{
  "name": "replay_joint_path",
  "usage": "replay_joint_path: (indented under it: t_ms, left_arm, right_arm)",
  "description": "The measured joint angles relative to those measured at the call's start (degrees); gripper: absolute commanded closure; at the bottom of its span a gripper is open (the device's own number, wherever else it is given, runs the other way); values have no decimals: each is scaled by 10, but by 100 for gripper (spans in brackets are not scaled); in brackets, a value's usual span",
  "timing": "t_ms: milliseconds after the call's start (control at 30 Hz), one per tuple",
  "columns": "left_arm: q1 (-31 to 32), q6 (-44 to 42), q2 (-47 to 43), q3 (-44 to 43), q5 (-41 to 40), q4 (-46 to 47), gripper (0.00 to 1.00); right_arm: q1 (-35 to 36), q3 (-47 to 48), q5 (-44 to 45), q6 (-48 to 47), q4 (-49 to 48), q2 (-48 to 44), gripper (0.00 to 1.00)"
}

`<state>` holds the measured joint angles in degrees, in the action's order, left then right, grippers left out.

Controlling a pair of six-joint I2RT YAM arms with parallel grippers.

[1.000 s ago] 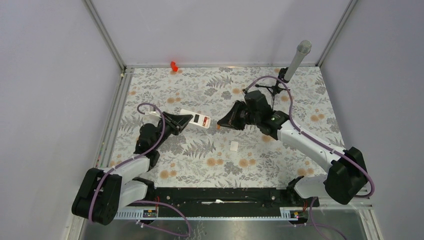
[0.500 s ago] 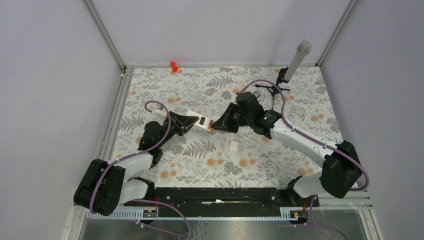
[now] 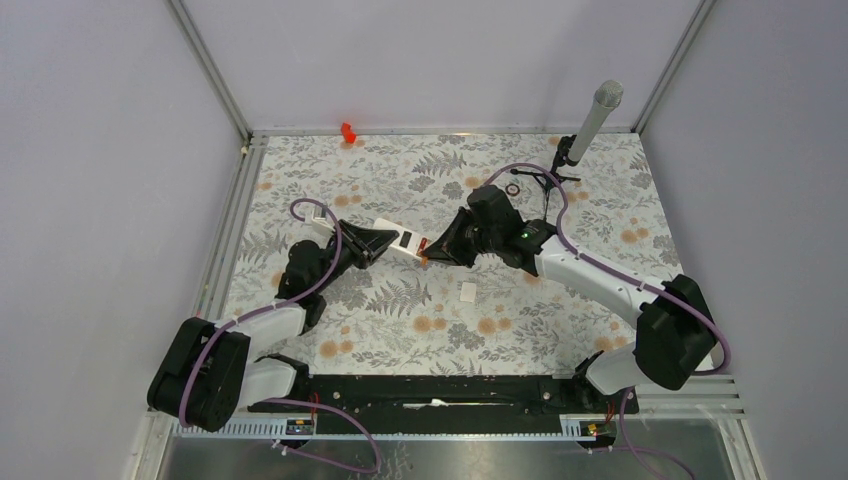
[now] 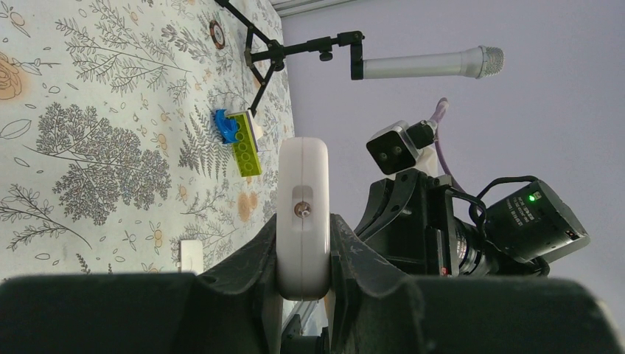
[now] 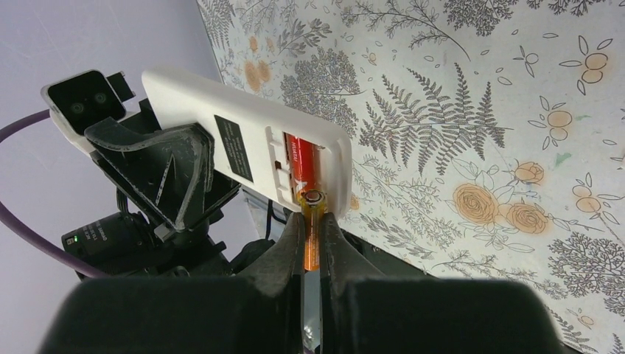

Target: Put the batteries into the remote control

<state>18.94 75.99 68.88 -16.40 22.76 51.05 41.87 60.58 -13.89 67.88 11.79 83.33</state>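
Observation:
My left gripper (image 3: 378, 241) is shut on the white remote control (image 3: 403, 240) and holds it off the table; in the left wrist view its end (image 4: 302, 214) sits clamped between the fingers. My right gripper (image 3: 432, 253) is shut on an orange battery (image 5: 312, 236), whose tip is at the remote's open back compartment (image 5: 298, 158). A second, red battery (image 5: 304, 158) lies inside that compartment. The remote's plain white back (image 5: 243, 133) with a black label faces the right wrist camera.
A small white square cover piece (image 3: 467, 292) lies on the floral table (image 3: 500, 320) below the grippers. A yellow-green block with a blue disc (image 4: 239, 140) and a microphone on a black tripod (image 3: 590, 125) stand at the back right. A red object (image 3: 347, 131) lies at the back edge.
My right gripper has moved left with the battery up to the remote's end. My left gripper has shifted the remote slightly right, toward it.

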Motion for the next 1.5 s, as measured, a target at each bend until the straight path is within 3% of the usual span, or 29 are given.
replay_joint_path:
  t_ms: [400,567,800,967,1400,1500]
  left_arm:
    - [0,-9,0,0,1,-4,100]
    - [0,-9,3,0,7,-4,100]
    - [0,-9,3,0,10,-3,100]
    - [1,-12,3,0,10,-5,100]
    - [1,-20,3,-7,10,-12,100]
    - [1,-21,3,-12,11,-19,100]
  right_arm:
    - [0,6,10,16,-4,15,91]
    - [0,9,10,20,-7,23,80]
    - [0,9,15,25,-9,22,75]
    - [0,9,25,30,-5,13,62]
    - [0,5,29,29,-3,-9,59]
    - [0,5,29,12,-3,-25,45]
